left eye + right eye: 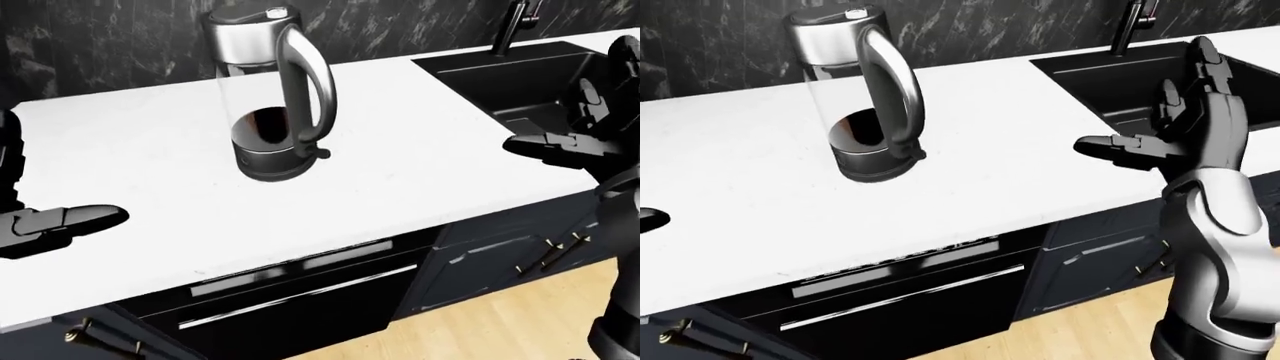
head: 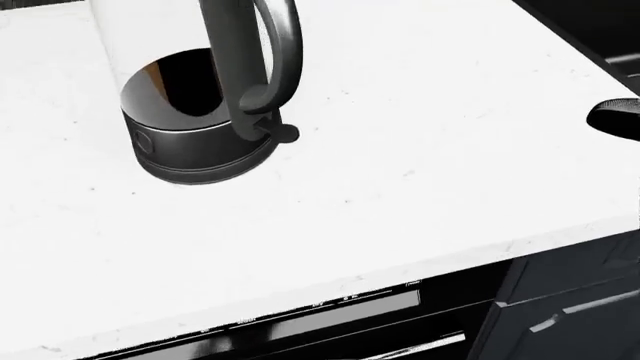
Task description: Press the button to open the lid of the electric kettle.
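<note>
1. Right hand (image 1: 1170, 142) raised over the counter edge near the sink (image 1: 520, 82), fingers extended close together, holding nothing; well apart from the kettle.
2. Left hand (image 1: 50, 221) low at the left-eye view's left edge, fingers extended flat over the countertop (image 1: 420, 157), also empty.
3. Electric kettle (image 1: 272, 97) stands upright on the white countertop, toward the left of both eye views, handle facing the robot. Lid sits closed on top.
4. A small light spot on the lid, the likely button (image 1: 854, 13), shows near the handle's top. Too small to confirm its shape.
5. Step in hand, as I judge it: the reach, not yet the press.
6. To do it well: bring the right hand up and over the handle, come down on the button with one fingertip, push straight down rather than sideways so the tall kettle does not tip or slide.
7. Dishwasher (image 1: 900, 300) below the counter; not involved.
</note>
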